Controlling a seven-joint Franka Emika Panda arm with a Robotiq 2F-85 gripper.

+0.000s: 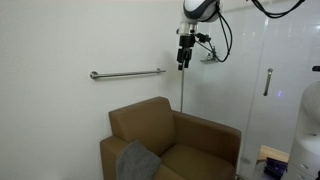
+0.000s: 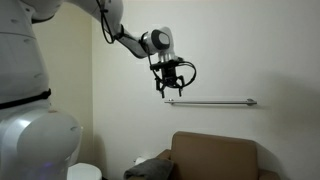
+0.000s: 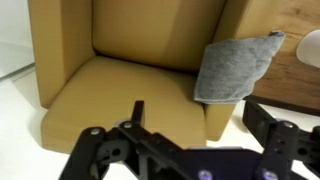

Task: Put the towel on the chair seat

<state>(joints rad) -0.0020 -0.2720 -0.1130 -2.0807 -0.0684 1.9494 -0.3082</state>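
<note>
Black jaws on your gripper (image 3: 190,150) are spread wide and released, holding nothing. In both exterior views your gripper (image 1: 183,62) (image 2: 168,90) hangs high by the white wall, near one end of the metal rail (image 1: 127,73) and a little above it. It's well above the tan chair (image 1: 180,135). Grey towel (image 3: 232,68) is draped over an armrest, beside the seat (image 3: 110,95), not on it.

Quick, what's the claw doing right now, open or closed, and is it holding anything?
Claw: open, holding nothing. The towel is draped over the arm of the chair, well clear of it.
</note>
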